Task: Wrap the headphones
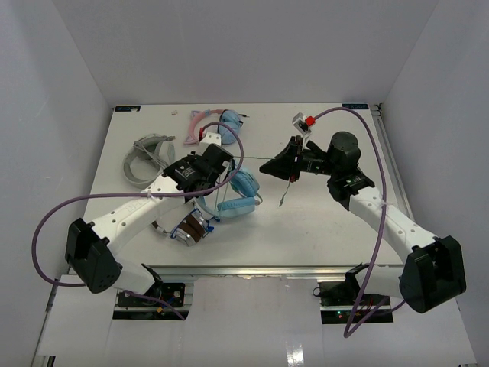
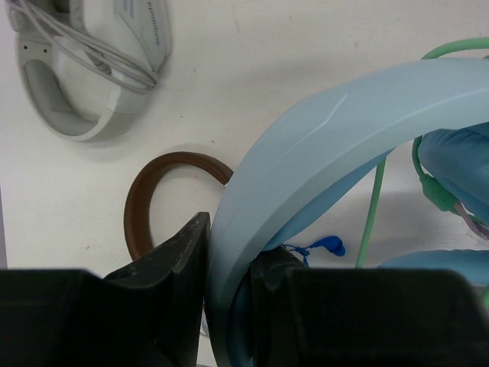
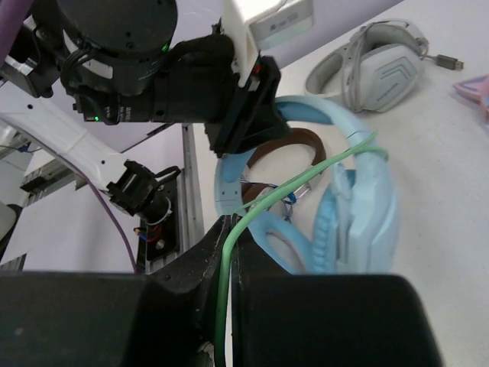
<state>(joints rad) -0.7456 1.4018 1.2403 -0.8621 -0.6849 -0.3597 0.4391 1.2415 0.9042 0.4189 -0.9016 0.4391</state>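
Note:
The light blue headphones point(image 1: 238, 196) hang just above the table at centre. My left gripper point(image 1: 220, 182) is shut on their headband point(image 2: 328, 130), which runs between the jaws in the left wrist view, where the gripper point(image 2: 229, 260) shows too. The pale green cable point(image 1: 284, 191) runs from the earcups to my right gripper point(image 1: 264, 167), and its loose end hangs below. In the right wrist view the right gripper point(image 3: 229, 229) is shut on the cable point(image 3: 306, 180), with the headphones point(image 3: 359, 206) just beyond it.
A grey pair of headphones point(image 1: 149, 157) lies at the left. A pink cat-ear pair point(image 1: 206, 126) lies at the back. A brown-padded pair point(image 1: 191, 228) lies near the front edge, under the left arm, and shows in the left wrist view point(image 2: 153, 191).

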